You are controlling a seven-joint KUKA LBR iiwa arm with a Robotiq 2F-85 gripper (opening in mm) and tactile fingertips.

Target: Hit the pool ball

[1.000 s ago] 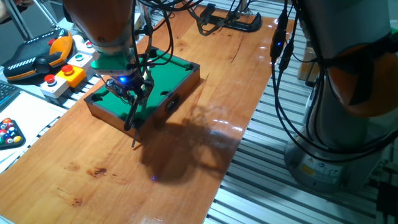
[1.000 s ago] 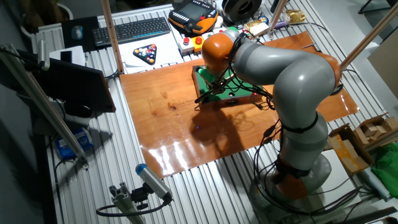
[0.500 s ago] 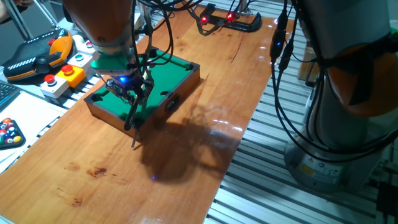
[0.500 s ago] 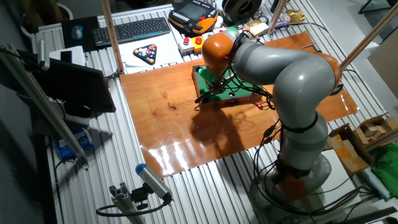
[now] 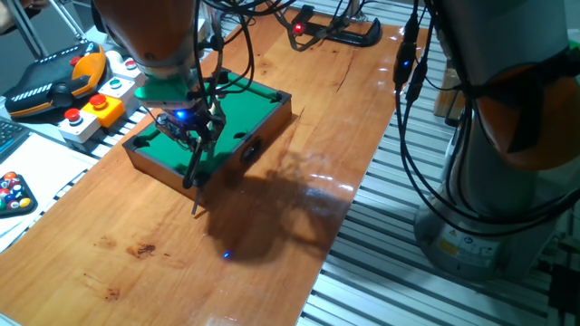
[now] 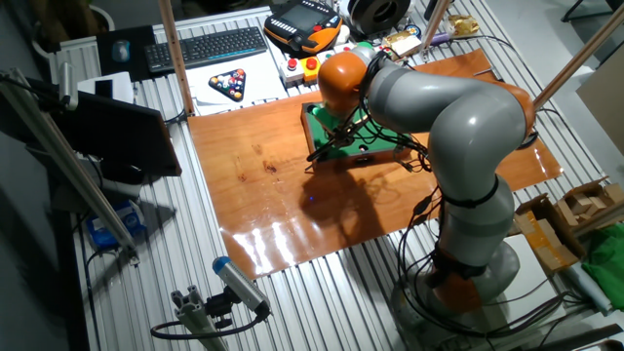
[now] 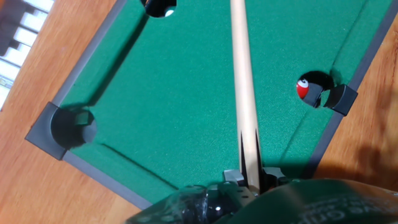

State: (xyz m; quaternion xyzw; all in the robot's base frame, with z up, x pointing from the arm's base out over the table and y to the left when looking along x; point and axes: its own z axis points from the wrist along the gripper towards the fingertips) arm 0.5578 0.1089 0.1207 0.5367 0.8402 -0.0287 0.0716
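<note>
The miniature pool table [image 5: 258, 98] with green felt [image 7: 161, 93] stands at the back left of the wooden board. My gripper [image 5: 188, 129] hovers over it and is shut on a thin cue stick [image 7: 244, 81]. In the hand view the cue runs straight up the felt. In the fixed view its other end [image 5: 194, 186] slants down past the table's front edge. The pool ball [image 7: 303, 89], glossy red with a white spot, sits inside the side pocket, to the right of the cue and apart from it. The gripper [image 6: 337, 129] also shows in the other fixed view.
A white ball [image 7: 168, 12] lies in the far pocket. A corner pocket [image 7: 71, 126] is at the left. Racked numbered balls [image 5: 13, 193], red push-button boxes [image 5: 91, 109] and a teach pendant [image 5: 54, 80] lie off the board's left. A black clamp [image 5: 335, 33] is at the back.
Almost nothing: the hand with the cue stays over the pool table, shifted by a hair at most. The red lights on the black clamp have changed.
</note>
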